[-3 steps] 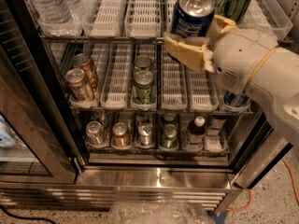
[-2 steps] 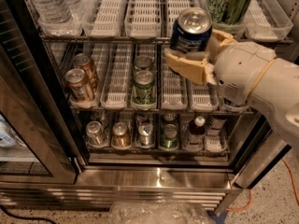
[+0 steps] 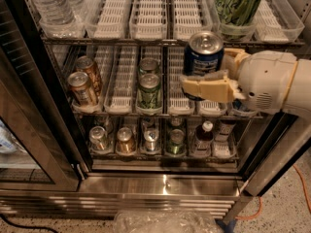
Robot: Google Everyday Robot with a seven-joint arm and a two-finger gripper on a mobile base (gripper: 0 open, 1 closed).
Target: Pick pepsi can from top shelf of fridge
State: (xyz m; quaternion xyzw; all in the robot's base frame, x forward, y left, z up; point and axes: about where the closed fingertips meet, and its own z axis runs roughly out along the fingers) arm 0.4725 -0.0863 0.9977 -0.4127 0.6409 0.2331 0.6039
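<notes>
Clamped in the jaws of the gripper (image 3: 208, 75), the pepsi can (image 3: 203, 51) is now carried lower than before, with the top shelf (image 3: 150, 41) left above them; the pick is judged nearly done.

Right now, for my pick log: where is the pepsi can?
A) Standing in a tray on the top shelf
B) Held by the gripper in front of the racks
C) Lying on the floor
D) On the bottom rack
B: the gripper is clamped on the upright pepsi can, out in front of the top shelf trays.
</notes>
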